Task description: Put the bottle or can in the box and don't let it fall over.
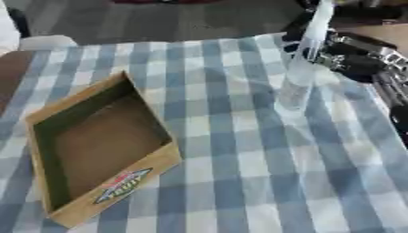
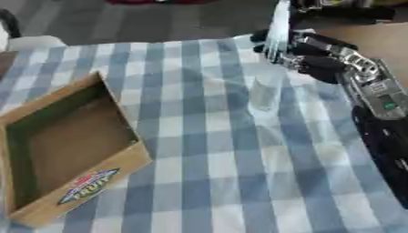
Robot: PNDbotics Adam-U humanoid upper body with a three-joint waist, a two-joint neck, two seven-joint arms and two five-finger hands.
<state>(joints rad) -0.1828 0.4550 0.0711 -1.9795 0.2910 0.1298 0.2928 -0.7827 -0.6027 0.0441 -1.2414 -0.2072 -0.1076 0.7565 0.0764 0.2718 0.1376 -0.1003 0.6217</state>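
Clear plastic bottle, beside the right hand's open fingers, should travel upright to the box.

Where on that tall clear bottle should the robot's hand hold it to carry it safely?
Probably around the middle of the clear bottle, coming from its right, where the right hand already is. It stands upright, tall and narrow, so a mid-body hold should keep it from tipping toward the cardboard box.

Between the bottle and the box I see only open checked bench. The box's near wall stands in my path; its inside holds nothing.
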